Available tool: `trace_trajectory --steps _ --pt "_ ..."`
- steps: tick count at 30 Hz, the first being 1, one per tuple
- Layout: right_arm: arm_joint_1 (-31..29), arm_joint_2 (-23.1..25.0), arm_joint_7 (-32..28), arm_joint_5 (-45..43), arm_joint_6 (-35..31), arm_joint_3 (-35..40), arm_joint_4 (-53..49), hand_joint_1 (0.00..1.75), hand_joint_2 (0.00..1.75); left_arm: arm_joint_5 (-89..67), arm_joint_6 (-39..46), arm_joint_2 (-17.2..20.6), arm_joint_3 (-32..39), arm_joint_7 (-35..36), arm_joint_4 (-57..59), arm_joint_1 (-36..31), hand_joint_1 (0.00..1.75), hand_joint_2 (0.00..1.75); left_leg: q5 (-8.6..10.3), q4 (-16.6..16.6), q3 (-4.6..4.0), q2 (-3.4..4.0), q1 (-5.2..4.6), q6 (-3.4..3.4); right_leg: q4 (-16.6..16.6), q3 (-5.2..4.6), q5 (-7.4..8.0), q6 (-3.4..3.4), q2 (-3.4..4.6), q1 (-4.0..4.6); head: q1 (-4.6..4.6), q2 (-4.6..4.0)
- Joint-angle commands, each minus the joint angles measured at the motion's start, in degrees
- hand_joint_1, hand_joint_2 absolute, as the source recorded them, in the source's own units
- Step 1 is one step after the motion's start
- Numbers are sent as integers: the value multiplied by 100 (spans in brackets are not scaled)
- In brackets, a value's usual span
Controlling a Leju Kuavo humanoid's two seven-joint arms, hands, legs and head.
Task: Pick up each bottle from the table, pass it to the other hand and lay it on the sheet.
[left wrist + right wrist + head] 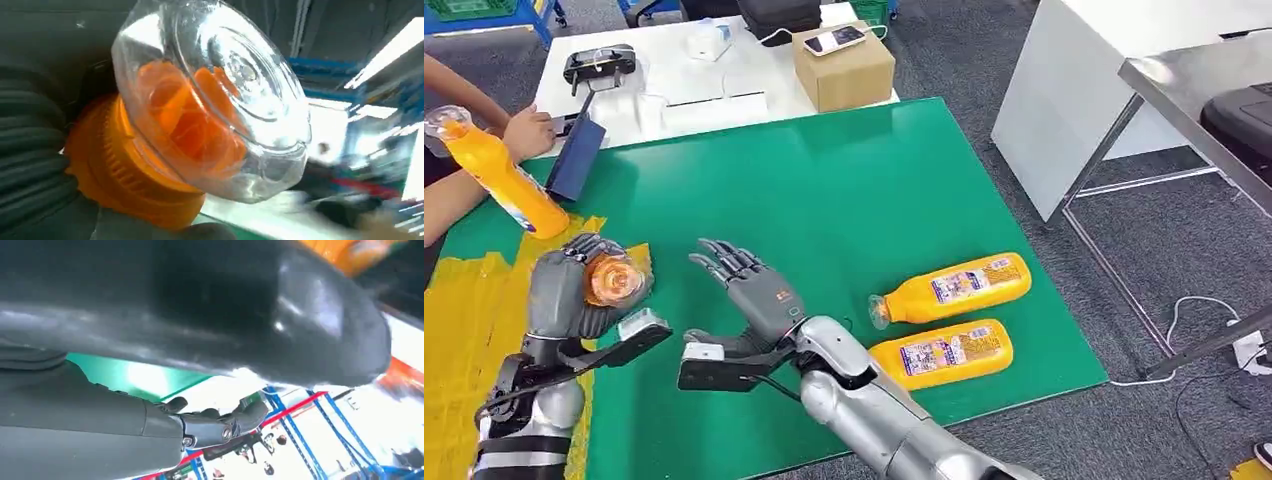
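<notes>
Left hand (574, 290) wrapped around a bottle (614, 280), cap end pointing up toward the head camera, above the yellow sheet (464, 330) at the left edge of the green table (824, 200). In the left wrist view, bottle's clear cap (220, 100) and ribbed orange collar large and close, grey ribbed cover of the hand pressed against the collar. Body of that bottle hidden inside the fist.

Right hand (749, 285) just beside, palm turned toward the left hand, fingers (724, 258) spread and slightly curled, holding nothing, apart from the bottle. In the right wrist view, thick dark thumb across most of the picture, darker fingers stretched out below it; orange blur at the corner possibly the held bottle, too smeared to be sure.

Two more orange bottles lying flat on the green table to the right of the right arm: far bottle (954, 288) with cap toward the arm, near bottle (942, 353) just beside it, roughly parallel, touching or nearly so.

At the far left, a person's hand (529, 130) resting at the table edge, with another orange bottle (494, 172) tilted, base down near the yellow sheet. Behind the green table, a white table with a cardboard box (844, 68) and a phone (834, 40) on top of it.
</notes>
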Motion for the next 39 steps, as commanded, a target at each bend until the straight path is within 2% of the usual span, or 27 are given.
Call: trace_trajectory --steps 1,6,7,11,13,15,16,17,20,21,22,24,26,27,31,32,36,39 --pt "143 -744 88 -90 247 -218 -1228 0 0 -1489 -67 929 -687 1047 1598 -105 175 175 -4 -9 32 -41 3 -2 -7 35 -10 -7 2 -4 0 0" --pt "456 -1358 139 -396 425 -294 -2437 0 0 -1590 -604 1245 -716 1162 1831 360 175 175 -18 -4 48 -43 9 -2 -8 53 -19 -8 15 -1 2 0" --pt "491 -1412 144 -418 458 -313 -2527 0 0 -1570 -586 1255 -706 1150 1867 401 175 175 -10 -10 36 -24 4 0 -13 38 -10 -4 16 -3 2 0" --pt "514 -1410 145 -420 464 -303 -2553 0 0 -1567 -594 1238 -712 1150 1874 372 175 175 -18 -3 42 -38 8 -1 -7 47 -19 -7 13 -3 2 0" --pt "515 -1400 145 -420 465 -297 -2548 0 0 -1565 -606 1229 -712 1155 1870 353 175 175 -7 -5 17 -29 2 -2 -7 21 -9 -5 3 -4 2 0" --pt "513 -1393 145 -420 466 -294 -2542 0 0 -1562 -609 1223 -712 1158 1862 337 175 175 -27 5 55 -52 13 -8 -1 61 -26 -16 23 0 0 0" --pt "513 -1393 145 -420 466 -294 -2542 0 0 -1562 -609 1223 -712 1158 1862 337 175 175 -10 -6 19 -28 0 -6 -6 23 -8 -6 8 -5 2 0" --pt "546 -1413 142 -413 455 -310 -2534 0 0 -1566 -708 1246 -702 1169 1838 415 175 175 -20 0 37 -42 8 -9 -3 42 -17 -12 17 -2 2 0" --pt "899 -1721 36 -398 333 -452 -2878 0 0 -1583 -757 1374 -542 1243 1954 894 175 175 -13 -11 25 -9 3 -6 -13 25 -5 -5 22 -4 2 0" --pt "991 -1839 0 -293 301 -455 -3002 0 0 -1478 -716 1373 -479 1144 2010 997 175 175 -21 -14 46 -17 6 -7 -17 47 -12 -7 32 -4 0 0" --pt "1074 -1913 -20 -266 303 -479 -3098 0 0 -1324 -763 1400 -429 1033 2036 1067 0 175 -19 -16 43 -12 4 -6 -17 43 -10 -5 30 -5 0 0" --pt "1183 -2036 -84 -86 259 -456 -3228 0 0 -1202 -761 1440 -367 950 2012 1156 0 175 -25 -13 52 -17 7 -6 -16 53 -16 -6 33 -3 0 0" --pt "1393 -2273 -84 221 298 -387 -3437 0 0 -713 -866 1433 -224 577 1739 1381 0 175 -35 -6 59 -30 11 -7 -13 63 -24 -8 32 -1 2 0" --pt "1406 -2411 -33 214 449 -340 -3460 0 0 -516 -942 1421 -141 441 1554 1529 0 175 -19 -13 37 -13 1 -6 -12 39 -11 -5 21 -6 2 0" --pt "1586 -2953 -169 186 719 -255 -3514 0 0 663 -1579 1398 263 -319 546 2306 0 175 -46 -4 62 -10 8 -10 -12 65 -24 -1 52 -4 0 0" --pt "1662 -3035 -188 208 729 -250 -3555 0 175 861 -1718 1390 338 -436 392 2412 0 175 -36 -8 49 -4 3 -7 -13 49 -20 8 37 -7 -2 0" --pt "1881 -3302 -220 299 795 -174 -3679 0 175 1274 -1974 1269 597 -706 30 2697 0 175 -52 -5 69 -19 6 -8 -12 75 -33 6 40 -8 -2 0" --pt "2055 -3590 -163 445 856 -156 -3885 0 175 1783 -2258 835 1028 -1247 -381 2884 0 175 -48 -6 63 -30 2 -4 -12 73 -33 10 23 -12 -2 0"
